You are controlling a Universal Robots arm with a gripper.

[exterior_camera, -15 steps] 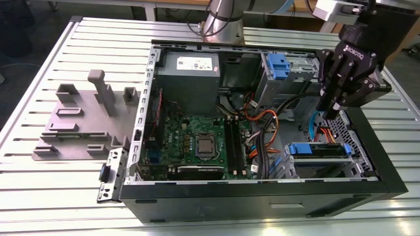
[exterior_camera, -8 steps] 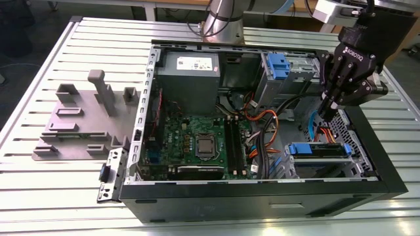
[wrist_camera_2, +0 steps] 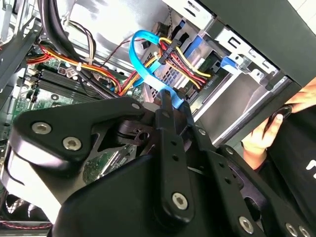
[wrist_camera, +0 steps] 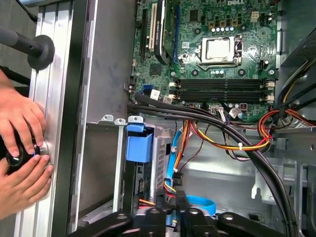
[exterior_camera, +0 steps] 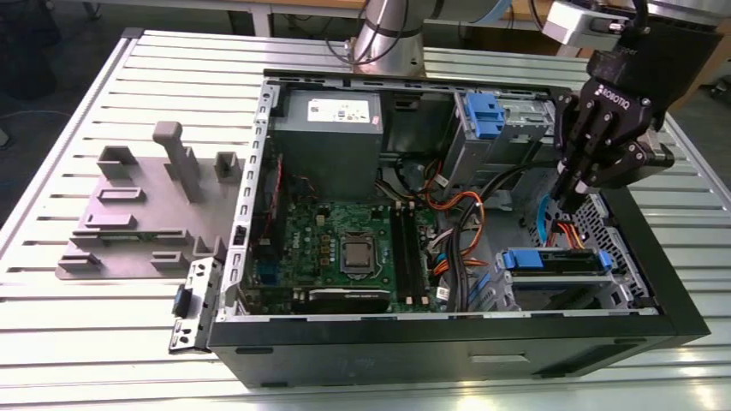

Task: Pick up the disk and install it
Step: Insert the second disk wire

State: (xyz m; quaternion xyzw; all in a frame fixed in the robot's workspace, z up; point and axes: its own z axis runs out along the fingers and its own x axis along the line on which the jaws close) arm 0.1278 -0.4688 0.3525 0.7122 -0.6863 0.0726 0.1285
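A black 2-fingered robot gripper (exterior_camera: 567, 204) is reaching down into an open black desktop computer case (exterior_camera: 457, 347) that is lying on its side on a ribbed aluminium table (exterior_camera: 68, 342). In the exterior view the gripper is hanging over the drive bay at the case's corner on the exterior view's right. In the second wrist view its fingers (wrist_camera_2: 170, 111) are drawn together and appear to be pinching the end of a flat blue data cable (wrist_camera_2: 140, 54), beside a bundle of red, yellow and black power wires (wrist_camera_2: 185, 66).

The silver hard drive with blue plastic side rails (exterior_camera: 556, 260) is sitting inside that bay, just below the gripper and apart from the fingertips. The cable ends are running down toward it.

Elsewhere in the case, a green motherboard (exterior_camera: 342, 244) is lying flat at the centre, a grey metal power supply box with a white sticker (exterior_camera: 331, 128) is sitting behind it, and an upright blue plastic latch (exterior_camera: 484, 113) is standing at the upper bay. A grey plastic fixture block (exterior_camera: 149, 205) is resting on the table at the exterior view's left.

In the first wrist view, a person's 2 hands (wrist_camera: 22, 148) are gripping a small dark object just outside the case wall
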